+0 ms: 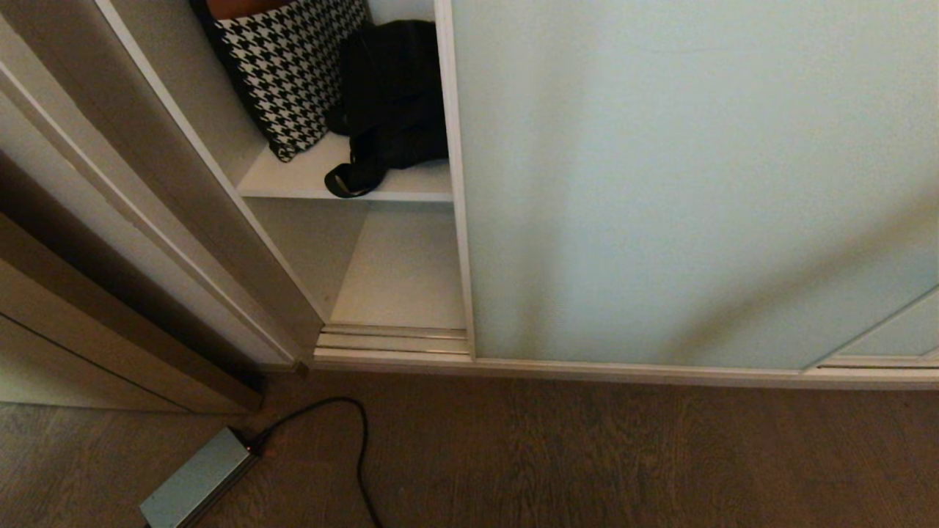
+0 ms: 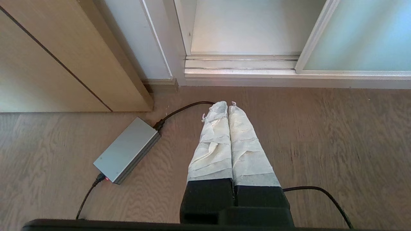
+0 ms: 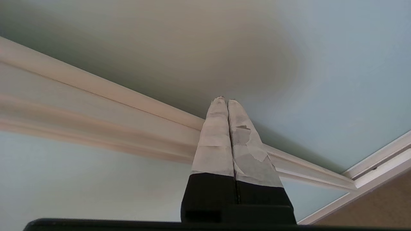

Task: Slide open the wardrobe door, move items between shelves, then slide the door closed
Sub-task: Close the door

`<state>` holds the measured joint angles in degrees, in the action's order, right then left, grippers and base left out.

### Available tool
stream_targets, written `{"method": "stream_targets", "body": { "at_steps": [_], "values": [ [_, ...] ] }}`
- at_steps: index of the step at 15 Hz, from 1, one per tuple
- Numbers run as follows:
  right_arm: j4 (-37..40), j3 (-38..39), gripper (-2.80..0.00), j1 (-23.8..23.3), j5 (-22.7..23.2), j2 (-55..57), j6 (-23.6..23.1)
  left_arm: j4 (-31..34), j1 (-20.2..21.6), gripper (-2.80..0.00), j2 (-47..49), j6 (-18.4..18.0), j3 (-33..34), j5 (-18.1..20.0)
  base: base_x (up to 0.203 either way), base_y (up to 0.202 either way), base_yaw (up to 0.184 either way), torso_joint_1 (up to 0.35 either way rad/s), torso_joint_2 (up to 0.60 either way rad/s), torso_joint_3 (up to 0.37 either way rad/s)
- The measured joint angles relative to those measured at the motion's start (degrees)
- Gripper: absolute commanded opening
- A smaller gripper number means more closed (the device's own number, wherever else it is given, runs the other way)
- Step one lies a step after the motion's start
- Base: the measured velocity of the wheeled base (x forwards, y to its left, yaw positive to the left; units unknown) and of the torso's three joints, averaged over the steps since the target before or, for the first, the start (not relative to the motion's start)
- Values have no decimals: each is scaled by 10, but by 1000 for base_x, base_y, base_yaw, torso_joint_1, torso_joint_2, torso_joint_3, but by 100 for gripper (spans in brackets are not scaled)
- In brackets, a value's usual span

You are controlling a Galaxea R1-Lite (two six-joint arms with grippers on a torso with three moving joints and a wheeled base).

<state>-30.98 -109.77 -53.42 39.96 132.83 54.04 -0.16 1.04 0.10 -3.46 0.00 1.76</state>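
Standing partly open, the sliding wardrobe door [image 1: 660, 183] fills the centre and right of the head frame. Upper shelf [image 1: 293, 180], upper left: houndstooth cushion [image 1: 290, 66] leaning, black drawstring bag [image 1: 392, 95] just beside it, touching. Lower shelf [image 1: 403, 271] beneath. Floor, lower left: grey power brick [image 1: 198, 480] with cable. Right hand [image 3: 224, 100]: fingers pressed together, empty, tips close against the door's glass. Left hand [image 2: 223, 103]: closed, empty, above the floor.

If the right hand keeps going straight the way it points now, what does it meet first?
Most likely the sliding wardrobe door: the right hand, fingers shut, points at its frosted glass just beyond the cream frame strip. How near is unclear; nothing else shows in between.
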Motion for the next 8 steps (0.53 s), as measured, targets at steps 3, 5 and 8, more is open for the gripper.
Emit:
{"method": "stream_targets", "body": {
  "at_steps": [3,5,8],
  "values": [
    [-8,2,-280,8,-8,3,0,0,0,-280,0,0,0,0,0,0,0,0,0,0],
    [-10,2,-280,12,-9,7,0,0,0,-280,0,0,0,0,0,0,0,0,0,0],
    [-10,3,-280,18,-10,12,0,0,0,-280,0,0,0,0,0,0,0,0,0,0]
  ]
}}
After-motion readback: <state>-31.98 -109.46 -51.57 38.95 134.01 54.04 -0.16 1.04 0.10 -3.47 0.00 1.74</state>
